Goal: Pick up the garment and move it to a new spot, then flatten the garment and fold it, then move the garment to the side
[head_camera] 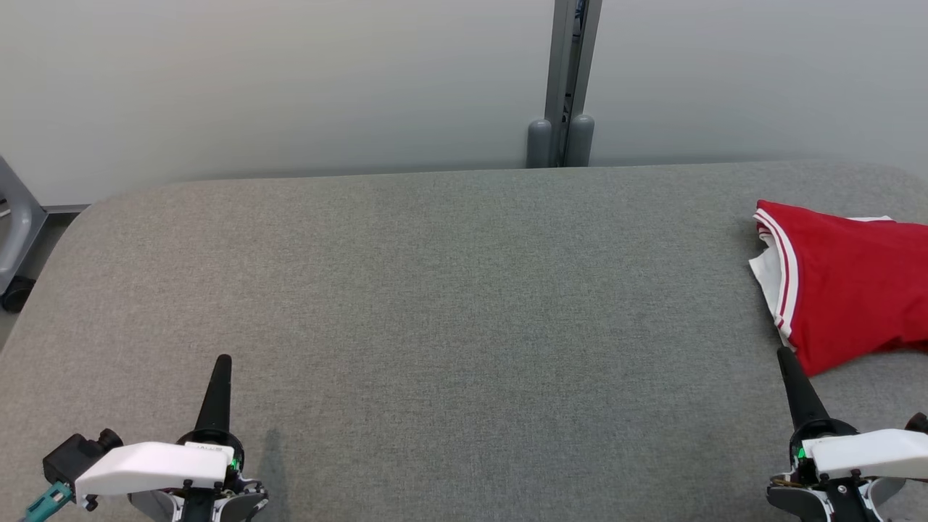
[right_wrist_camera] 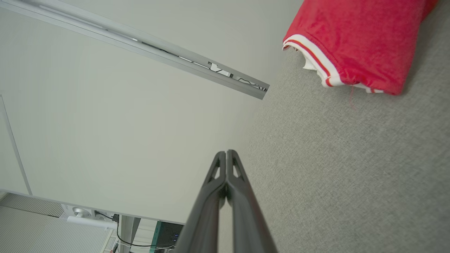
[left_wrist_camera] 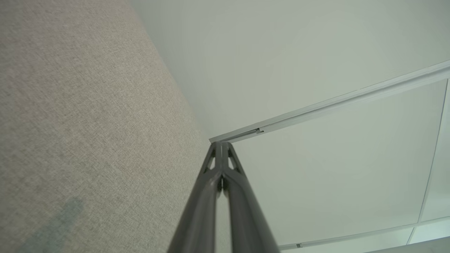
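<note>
The garment (head_camera: pixel 844 283) is red with white and red striped trim and lies folded at the far right of the grey padded table (head_camera: pixel 435 290), running off the head view's right edge. In the right wrist view the garment (right_wrist_camera: pixel 358 38) sits at the top right, its trimmed hem facing the fingers. My right gripper (head_camera: pixel 783 354) is shut and empty, its tip just below the garment's lower left corner. My left gripper (head_camera: pixel 223 360) is shut and empty at the lower left, far from the garment. Both wrist views show the fingers pressed together, right gripper (right_wrist_camera: pixel 226 153), left gripper (left_wrist_camera: pixel 221 143).
A pale wall stands behind the table, with a grey vertical post (head_camera: pixel 569 87) at the back middle. A grey chair or cart part (head_camera: pixel 18 239) shows past the table's left edge. The table's rounded back edge (head_camera: pixel 464 174) runs across the view.
</note>
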